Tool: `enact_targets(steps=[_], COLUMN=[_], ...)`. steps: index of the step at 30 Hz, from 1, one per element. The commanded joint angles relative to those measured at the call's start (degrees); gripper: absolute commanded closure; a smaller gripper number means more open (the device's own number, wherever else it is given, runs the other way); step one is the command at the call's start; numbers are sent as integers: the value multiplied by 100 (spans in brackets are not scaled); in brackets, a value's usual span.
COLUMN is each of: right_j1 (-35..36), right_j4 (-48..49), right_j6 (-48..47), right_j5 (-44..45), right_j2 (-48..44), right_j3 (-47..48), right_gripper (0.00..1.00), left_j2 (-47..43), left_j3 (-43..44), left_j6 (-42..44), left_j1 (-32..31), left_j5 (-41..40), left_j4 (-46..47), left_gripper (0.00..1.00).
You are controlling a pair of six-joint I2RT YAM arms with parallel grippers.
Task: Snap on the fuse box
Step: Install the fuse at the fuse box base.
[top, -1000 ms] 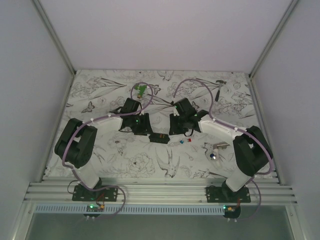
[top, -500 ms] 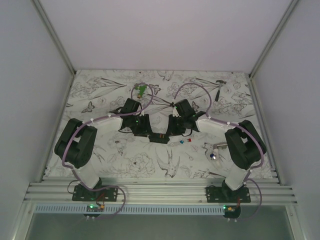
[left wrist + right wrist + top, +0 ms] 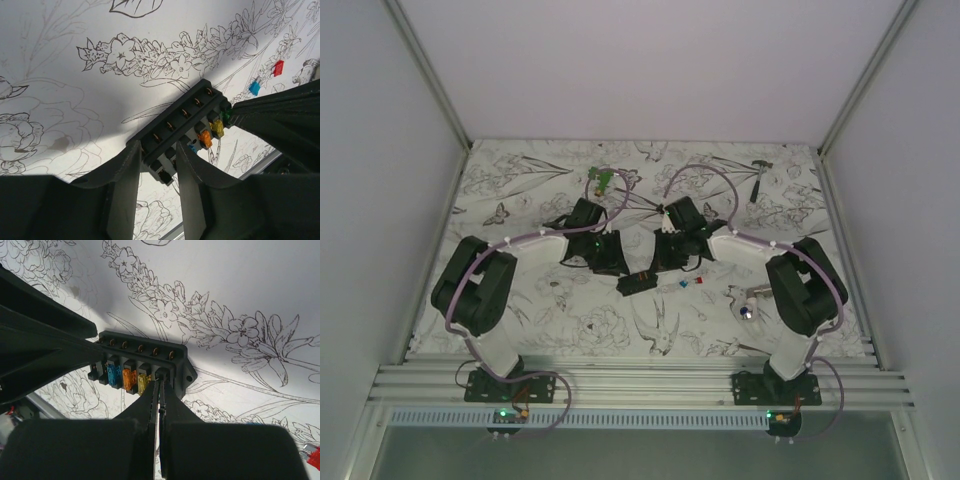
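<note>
You had the fuse box (image 3: 642, 282) mid-table between the arms, one end seemingly clamped in your left gripper (image 3: 156, 159), while your right gripper (image 3: 159, 382), jaws fully closed, pressed beside the yellow fuse (image 3: 143, 382); seating it next wanted a straight, firm push.

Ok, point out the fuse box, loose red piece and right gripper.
fuse box (image 3: 175, 125), left wrist view, top face
loose red piece (image 3: 278, 67), left wrist view, centre
right gripper (image 3: 159, 376), right wrist view, between fingertips
</note>
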Motion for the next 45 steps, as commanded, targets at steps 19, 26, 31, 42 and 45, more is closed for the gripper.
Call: enact_targets(steps=[19, 26, 31, 42, 45], right_j1=[872, 258, 160, 86, 88], right_j4=[-1170, -510, 81, 248, 328], right_j6=[-751, 217, 907, 776, 932], right_j5=[1598, 708, 208, 199, 111], right_j2=[23, -685, -726, -697, -651], right_j3=[914, 292, -337, -407, -482], right_gripper=[65, 52, 59, 60, 60], left_j2=[-68, -166, -255, -813, -914], left_j3=[-247, -320, -279, -497, -387], left_j6=[-317, -415, -539, -526, -337], left_j1=[-120, -115, -118, -38, -44], left_j5=[59, 107, 205, 54, -80], left_j4=[175, 170, 177, -55, -223], left_gripper=[66, 65, 61, 49, 45])
